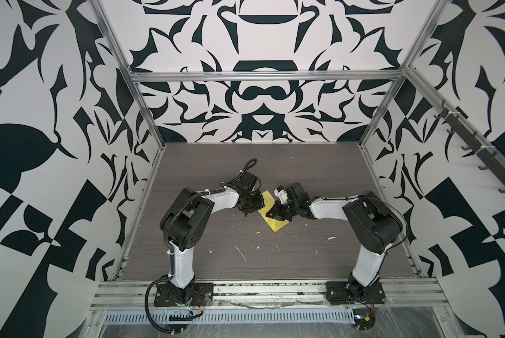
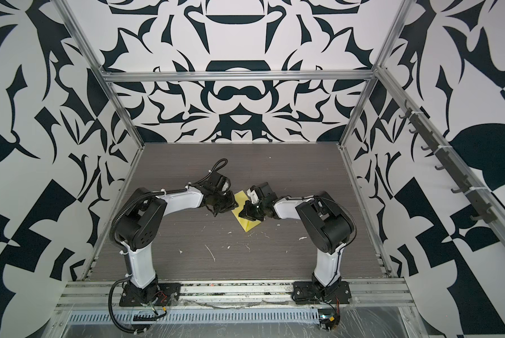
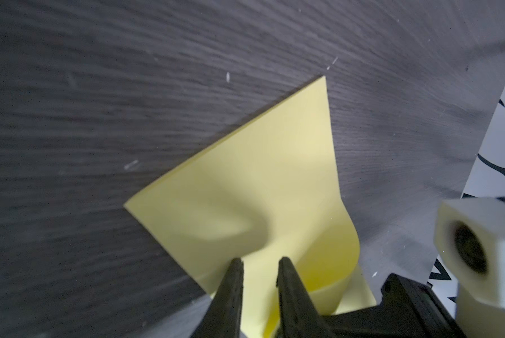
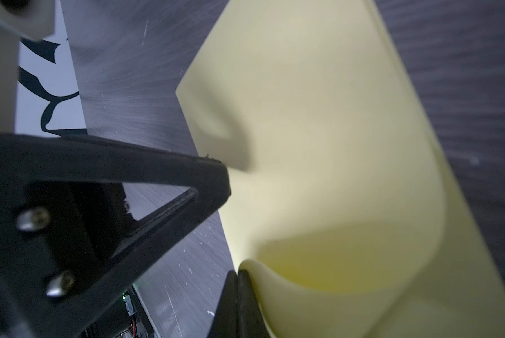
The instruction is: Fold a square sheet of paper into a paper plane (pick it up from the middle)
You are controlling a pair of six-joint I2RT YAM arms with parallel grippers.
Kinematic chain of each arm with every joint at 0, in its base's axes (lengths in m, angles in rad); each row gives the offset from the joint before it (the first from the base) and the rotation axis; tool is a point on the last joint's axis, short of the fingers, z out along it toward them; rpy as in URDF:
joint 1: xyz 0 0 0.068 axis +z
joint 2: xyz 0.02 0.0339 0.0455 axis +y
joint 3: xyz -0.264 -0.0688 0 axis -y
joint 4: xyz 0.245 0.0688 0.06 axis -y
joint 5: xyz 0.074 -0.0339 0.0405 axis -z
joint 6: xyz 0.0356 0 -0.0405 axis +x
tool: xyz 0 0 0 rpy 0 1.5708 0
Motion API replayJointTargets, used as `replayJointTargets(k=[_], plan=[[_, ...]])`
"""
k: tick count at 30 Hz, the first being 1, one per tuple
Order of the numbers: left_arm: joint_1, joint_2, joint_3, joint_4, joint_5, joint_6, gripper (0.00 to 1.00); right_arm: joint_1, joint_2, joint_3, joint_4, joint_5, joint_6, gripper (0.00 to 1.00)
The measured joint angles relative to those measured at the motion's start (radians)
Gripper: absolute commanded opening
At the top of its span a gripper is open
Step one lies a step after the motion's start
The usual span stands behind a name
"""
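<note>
I judged the square sheet of paper (image 3: 260, 175) light and floppy; right gripper (image 4: 238, 281) pinched its curled edge, the sensible hold; left gripper (image 3: 260, 264), narrowly parted, pressed beside that curl.

In both top views the right pincer (image 1: 270, 215) hides much of the square sheet of paper (image 1: 278, 226)

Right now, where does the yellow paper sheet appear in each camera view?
In a top view: yellow paper sheet near the middle of the grey table.
In a top view: the same place.
Left wrist view: fills the picture's middle, partly curled.
Right wrist view: fills much of the picture, curled.
Shared landmark: the table's wood grain.
</note>
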Motion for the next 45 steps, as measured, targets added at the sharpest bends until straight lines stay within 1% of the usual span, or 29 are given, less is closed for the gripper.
replayJointTargets(k=[14,45], plan=[[0.0,0.001,0.002,-0.002,0.0,0.0,0.26,0.0,0.004,-0.014,-0.006,-0.029,-0.019,0.06],[0.0,0.002,0.003,-0.004,0.0,0.0,0.25,0.0,0.033,-0.034,0.083,-0.042,0.004,0.06]])
